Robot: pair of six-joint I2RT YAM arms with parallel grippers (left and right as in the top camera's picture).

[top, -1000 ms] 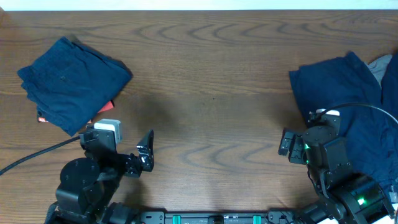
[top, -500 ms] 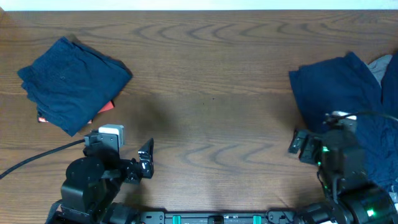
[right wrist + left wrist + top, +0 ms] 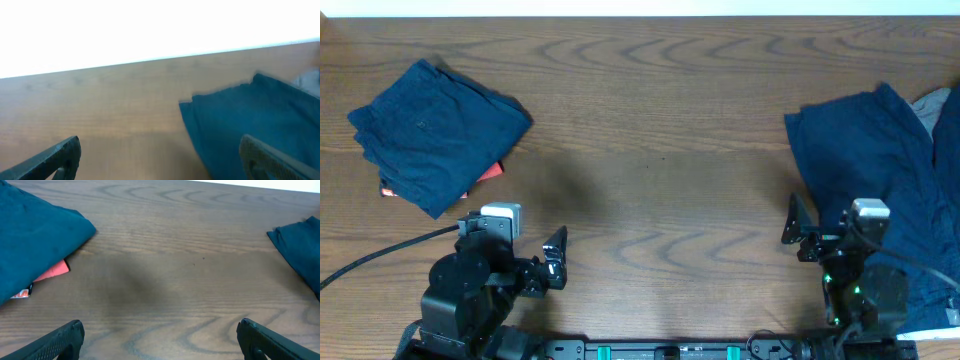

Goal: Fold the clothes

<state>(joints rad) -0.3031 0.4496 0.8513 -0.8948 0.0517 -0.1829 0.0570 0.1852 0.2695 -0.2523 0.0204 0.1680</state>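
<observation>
Your folded garment (image 3: 435, 135) sat squared off at ten o'clock on the tabletop (image 3: 660, 120), parked out of the working middle, I'd say. A red scrap (image 3: 490, 172) peeked from under its near edge. The unfolded clothes (image 3: 880, 170) lay rumpled at three o'clock, with a grey cloth (image 3: 935, 103) showing behind them. Your left jaws, down at seven o'clock, were wide apart and empty, well away from any cloth. Your right jaws, at five o'clock, were apart too and gripped nothing. They sat just beside the heap's near edge, handy for taking the next piece, by my reckoning.
</observation>
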